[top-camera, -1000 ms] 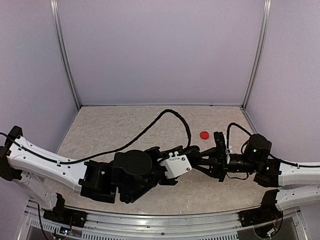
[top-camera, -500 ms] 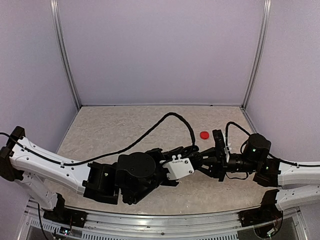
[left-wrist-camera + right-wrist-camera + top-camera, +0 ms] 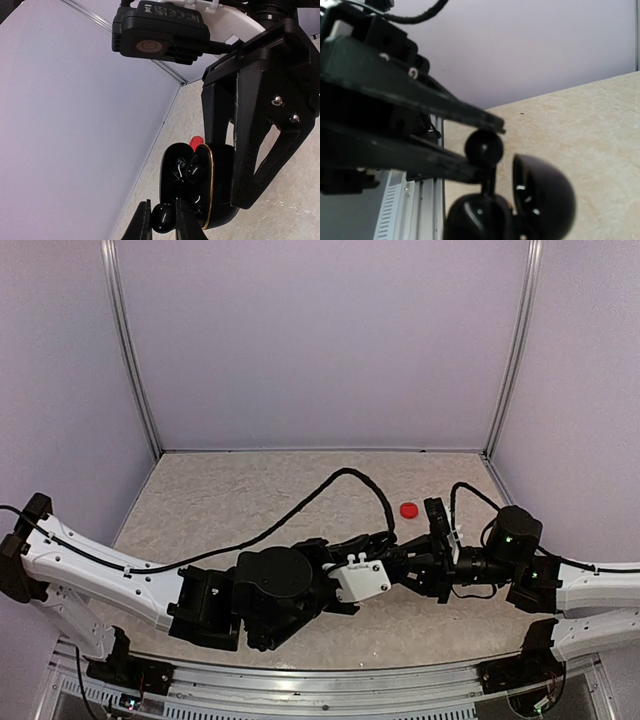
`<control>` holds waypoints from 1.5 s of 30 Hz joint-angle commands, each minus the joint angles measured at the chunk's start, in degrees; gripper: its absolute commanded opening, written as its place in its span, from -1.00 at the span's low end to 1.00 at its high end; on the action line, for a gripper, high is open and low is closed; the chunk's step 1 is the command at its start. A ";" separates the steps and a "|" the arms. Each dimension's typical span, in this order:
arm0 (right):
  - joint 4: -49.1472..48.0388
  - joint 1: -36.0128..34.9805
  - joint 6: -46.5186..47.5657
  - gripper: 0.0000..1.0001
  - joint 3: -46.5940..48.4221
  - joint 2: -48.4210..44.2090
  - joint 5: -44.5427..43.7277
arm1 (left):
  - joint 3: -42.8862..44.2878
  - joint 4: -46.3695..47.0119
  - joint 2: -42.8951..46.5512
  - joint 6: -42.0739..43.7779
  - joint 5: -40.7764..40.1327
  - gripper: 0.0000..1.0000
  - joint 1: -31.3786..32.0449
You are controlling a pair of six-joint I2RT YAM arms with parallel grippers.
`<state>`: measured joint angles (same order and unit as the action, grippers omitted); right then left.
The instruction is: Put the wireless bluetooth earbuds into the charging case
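Observation:
My right gripper (image 3: 233,167) is shut on the open black charging case (image 3: 220,190), holding it above the table. One black earbud (image 3: 195,168) sits in the case. My left gripper (image 3: 162,216) is shut on a second black earbud (image 3: 164,220), right at the case's open edge. In the right wrist view that earbud (image 3: 483,147) hangs between the left fingers (image 3: 445,112), just above the case base (image 3: 477,217) and beside its raised lid (image 3: 545,197). From above, both grippers meet near the table's middle (image 3: 402,562), and the case and buds are hidden there.
A small red round object (image 3: 408,509) lies on the beige table (image 3: 250,500) just behind the grippers. A black cable (image 3: 330,485) loops over the table from the left arm. Lilac walls close in the back and both sides.
My left arm has edged right toward the right gripper, bringing the held earbud closer to the case. The right arm has hardly moved.

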<state>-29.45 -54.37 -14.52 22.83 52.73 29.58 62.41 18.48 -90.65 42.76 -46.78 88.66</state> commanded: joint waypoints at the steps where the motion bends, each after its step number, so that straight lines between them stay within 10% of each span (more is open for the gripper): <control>1: -1.57 -0.56 -0.41 -1.00 2.30 -0.13 0.56 | 0.86 -0.04 -1.17 2.21 0.35 -0.70 0.50; 45: -4.29 -0.56 0.56 -1.00 1.02 -1.54 0.52 | -1.95 2.01 3.70 6.05 7.59 -0.40 3.81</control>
<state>-30.22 -54.63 -14.44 22.98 51.86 30.98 60.14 20.86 -88.58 49.01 -41.17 91.42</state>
